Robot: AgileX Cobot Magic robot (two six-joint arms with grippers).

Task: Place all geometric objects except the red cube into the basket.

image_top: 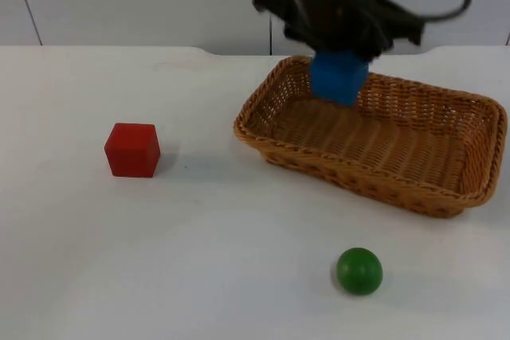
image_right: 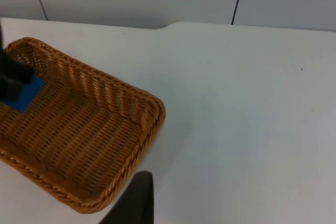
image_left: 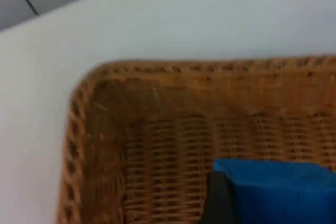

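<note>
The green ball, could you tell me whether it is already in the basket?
No, the green ball lies on the table in front of the basket, apart from it.

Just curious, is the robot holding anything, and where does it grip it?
The left gripper holds a blue block by its upper sides, above the basket.

The basket (image_top: 374, 173) is woven from tan wicker, with a ribbed, rough surface and a braided rim. The blue block (image_top: 340, 76) is smooth and matt, as is the red cube (image_top: 132, 150). A faint sheen is noted on the green ball (image_top: 358, 271). The tabletop (image_top: 199, 260) is white, smooth and matt. The left pincer (image_top: 339, 37) is of black, matt material.
</note>
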